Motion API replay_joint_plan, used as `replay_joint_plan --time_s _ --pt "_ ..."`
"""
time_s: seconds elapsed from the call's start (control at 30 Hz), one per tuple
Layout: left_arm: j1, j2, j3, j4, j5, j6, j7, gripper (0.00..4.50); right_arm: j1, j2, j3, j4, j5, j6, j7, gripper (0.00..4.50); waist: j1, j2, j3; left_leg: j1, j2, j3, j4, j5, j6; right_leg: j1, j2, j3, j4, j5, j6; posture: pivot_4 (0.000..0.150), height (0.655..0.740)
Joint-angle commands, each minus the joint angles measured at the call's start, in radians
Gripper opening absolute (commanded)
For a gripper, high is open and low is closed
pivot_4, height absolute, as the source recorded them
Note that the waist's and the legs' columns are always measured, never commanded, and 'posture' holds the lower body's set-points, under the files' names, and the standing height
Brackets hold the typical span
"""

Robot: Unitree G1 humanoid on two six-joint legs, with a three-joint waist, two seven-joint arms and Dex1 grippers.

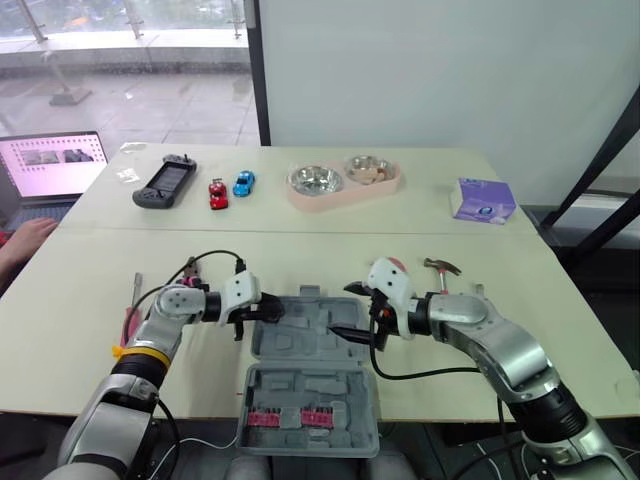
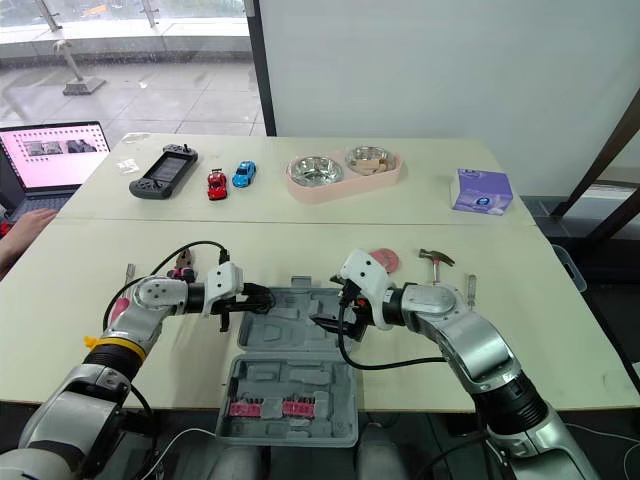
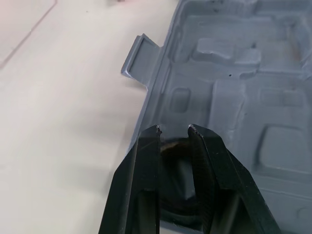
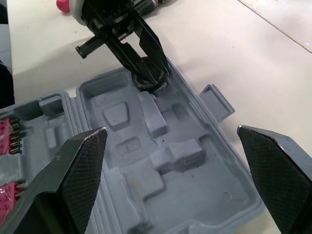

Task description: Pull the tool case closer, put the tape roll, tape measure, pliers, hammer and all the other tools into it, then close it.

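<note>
The grey tool case (image 1: 310, 350) lies open at the table's front edge, with pink bits (image 1: 290, 417) in its near half. At the far half's left rim my left gripper (image 1: 270, 313) is shut on the black tape roll (image 4: 146, 84), low over a corner pocket. The roll's dark ring shows between the fingers (image 3: 146, 156). My right gripper (image 1: 350, 312) stands wide open at the case's right rim, holding nothing. A hammer (image 1: 440, 268) and a pink round tape measure (image 2: 384, 260) lie behind the right arm. Pliers (image 1: 190, 270) and a pink screwdriver (image 1: 132, 310) lie by the left arm.
At the back stand a game controller (image 1: 165, 183), two toy cars (image 1: 218, 193), a pink double bowl (image 1: 345, 182) and a purple tissue pack (image 1: 483, 200). A laptop (image 1: 50, 165) and a person's hand (image 1: 20, 240) are at the far left.
</note>
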Motion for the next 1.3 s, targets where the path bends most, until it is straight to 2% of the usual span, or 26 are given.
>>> replay_joint_plan --time_s 0.03,0.3,0.57,0.67,0.83,1.0,1.13,1.3 --pt "0.027 0.014 -0.042 0.081 0.079 -0.043 0.041 0.96 -0.003 -0.002 -0.036 -0.032 0.009 -0.012 -0.003 4.50 -0.001 0.001 0.000 0.001 0.000 0.000 0.000 0.000 0.000 0.000 0.000 0.000 0.000 0.000 0.000 0.150 0.7387" --pt "0.032 0.011 -0.033 0.102 0.042 -0.057 0.055 0.96 -0.010 -0.007 -0.038 -0.023 0.004 -0.015 0.003 4.50 -0.004 0.002 -0.001 0.010 0.000 0.000 -0.002 0.000 0.000 0.007 0.000 0.000 -0.001 -0.003 0.004 0.150 0.7387" --pt "0.015 0.053 0.061 -0.101 -0.132 0.130 -0.059 0.96 -0.016 -0.006 -0.045 -0.006 -0.001 -0.037 0.006 4.50 -0.006 0.001 0.000 0.009 0.000 0.000 -0.002 0.000 0.000 0.006 0.000 0.000 -0.001 -0.003 0.004 0.150 0.7387" --pt "0.016 0.097 0.102 -0.239 -0.207 0.265 -0.105 0.96 -0.016 -0.011 -0.072 0.010 0.002 -0.059 0.006 4.50 -0.002 0.001 0.001 0.007 0.000 0.000 -0.002 0.000 0.000 0.006 0.000 0.000 -0.001 -0.002 0.003 0.150 0.7387" --pt "0.046 0.231 0.167 -0.427 -0.307 0.532 -0.168 0.96 0.004 -0.052 -0.133 0.047 -0.002 -0.094 0.018 4.50 0.000 0.001 0.001 0.002 0.000 0.000 -0.002 0.000 0.000 0.003 0.000 0.000 -0.003 -0.001 0.000 0.150 0.7387" --pt "0.137 0.336 0.230 -0.480 -0.321 0.612 -0.171 0.96 0.030 -0.092 -0.184 0.066 0.010 -0.108 0.036 4.50 -0.005 0.002 0.002 0.001 0.000 0.000 -0.002 0.000 0.000 0.001 0.000 0.000 -0.002 -0.003 0.003 0.150 0.7387" --pt "0.202 0.316 0.214 -0.521 -0.301 0.589 -0.136 0.96 0.030 -0.095 -0.194 0.090 0.005 -0.118 0.041 4.50 -0.003 0.002 0.002 -0.001 0.000 0.000 -0.001 0.000 0.000 -0.001 0.000 0.000 -0.002 -0.002 0.003 0.150 0.7387" --pt "0.191 0.197 0.162 -0.550 -0.291 0.592 -0.086 0.96 0.028 -0.082 -0.181 0.082 0.007 -0.108 0.036 4.50 0.009 0.002 0.002 -0.005 -0.001 -0.001 0.001 0.000 0.000 -0.002 0.000 0.000 -0.004 -0.001 0.000 0.150 0.7387"
